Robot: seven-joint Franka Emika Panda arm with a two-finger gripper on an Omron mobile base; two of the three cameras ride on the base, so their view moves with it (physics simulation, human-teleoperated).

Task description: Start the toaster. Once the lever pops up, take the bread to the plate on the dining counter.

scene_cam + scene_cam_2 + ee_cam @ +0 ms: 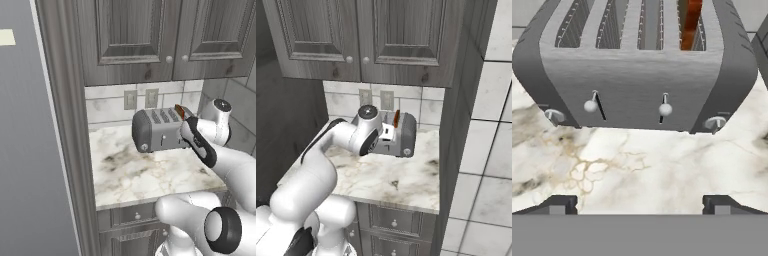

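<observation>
The dark-grey four-slot toaster [156, 130] [404, 134] [637, 75] stands on a marble wall counter [150, 175]. A brown slice of bread [179, 111] [397, 118] [690, 22] sticks up from its rightmost slot. Two small levers [590, 105] [665, 109] and two round knobs show on its long side. My gripper [186, 132] [387, 133] [640, 206] hovers just in front of that side, low over the counter. It is open, with the fingertips [559, 205] wide apart and nothing between them. The plate and the dining counter are out of view.
Dark wood wall cabinets [150, 40] hang close above the toaster. A tall cabinet panel [65, 150] bounds the counter on the left and a tiled wall [481, 150] on the right. Two outlets [131, 99] sit on the backsplash. Drawers [396, 220] lie under the counter.
</observation>
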